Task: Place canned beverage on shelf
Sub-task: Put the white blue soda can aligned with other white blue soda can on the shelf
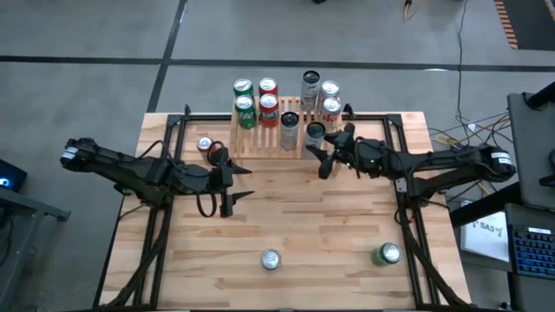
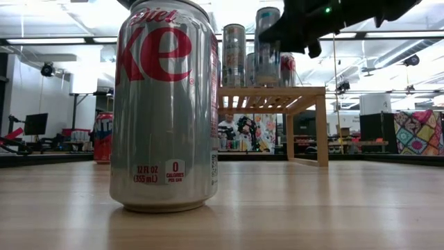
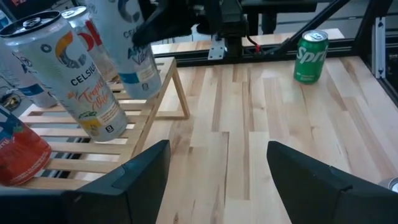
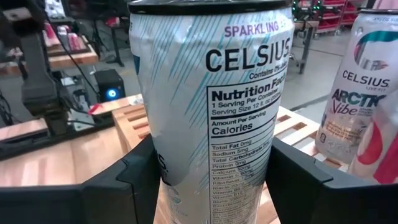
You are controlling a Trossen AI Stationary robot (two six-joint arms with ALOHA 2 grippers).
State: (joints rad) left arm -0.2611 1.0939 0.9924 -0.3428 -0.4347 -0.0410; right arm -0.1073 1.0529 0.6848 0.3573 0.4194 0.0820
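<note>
A tall white Celsius can (image 4: 211, 106) printed with a nutrition panel fills the right wrist view, the right gripper (image 1: 323, 154) clamped on its sides at the front edge of the low light-wood slatted shelf (image 1: 299, 146), a grip the overhead view barely resolves; the left gripper (image 1: 227, 186), fingers apart and empty, hovers beside a red can (image 1: 205, 146) left of the shelf

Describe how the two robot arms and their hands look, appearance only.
Both arms are dark, nearly black, built of jointed tubular links with black cables looping beside them. The left hand and the right hand each end in two tapered, pointed, matte dark fingers. A small green light glows on the right arm's wrist. No lettering is legible on either.
</note>
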